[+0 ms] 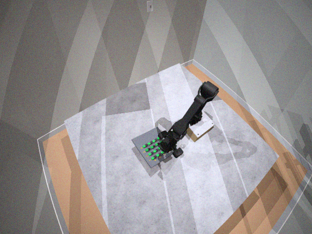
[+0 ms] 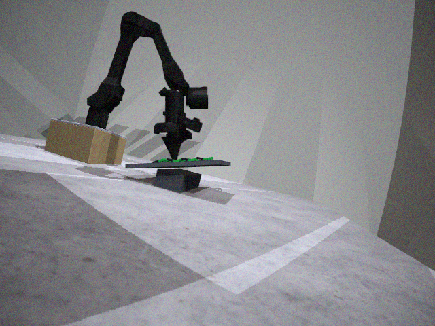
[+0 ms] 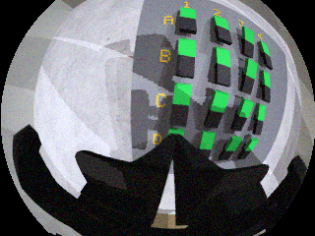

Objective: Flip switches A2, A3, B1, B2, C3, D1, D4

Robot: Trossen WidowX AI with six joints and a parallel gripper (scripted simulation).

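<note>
The grey panel (image 1: 140, 139) (image 2: 140, 165) (image 3: 152, 22) carries four rows of green-and-dark rocker switches, lettered A to D and numbered 1 to 4. In the wrist view, switch A1 (image 3: 187, 21), switch B1 (image 3: 186, 58) and switch C1 (image 3: 181, 104) show whole. My gripper (image 2: 174, 157) (image 3: 174, 138) is shut and empty, pointing down. Its tip is at the D1 switch (image 3: 176, 132), low at the switch tops; contact cannot be told. The tip hides the dark half of D1. Switch D4 (image 3: 250, 146) is at the right of row D. Which ends are raised is hard to tell.
A dark block (image 2: 170, 181) stands under the panel. A tan box (image 2: 70, 140) (image 1: 195, 138) with a white top stands under the arm's base. The arm hangs over the panel's near part in the top view. Shadows cross the panel and table.
</note>
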